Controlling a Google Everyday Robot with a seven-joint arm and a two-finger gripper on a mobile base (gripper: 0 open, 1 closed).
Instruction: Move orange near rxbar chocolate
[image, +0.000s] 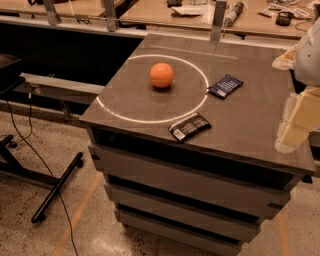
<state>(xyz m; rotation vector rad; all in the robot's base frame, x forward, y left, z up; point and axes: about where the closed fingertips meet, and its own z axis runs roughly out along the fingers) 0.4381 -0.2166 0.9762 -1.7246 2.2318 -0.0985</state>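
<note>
The orange (162, 75) sits on the dark table top (250, 120), inside a white circle marked on it, toward the back left. The rxbar chocolate (189, 126), black with a white patch at its left end, lies flat near the front edge, in front and to the right of the orange. My gripper (292, 85) hangs at the right edge of the view, above the table's right side, well apart from both. Its pale fingers stand apart, open and empty.
A dark blue wrapped bar (225, 86) lies right of the orange, at the circle's rim. The table drops off at the front and left edges. Wooden desks with clutter (240, 12) stand behind. A black stand base and cables (55, 187) lie on the floor at left.
</note>
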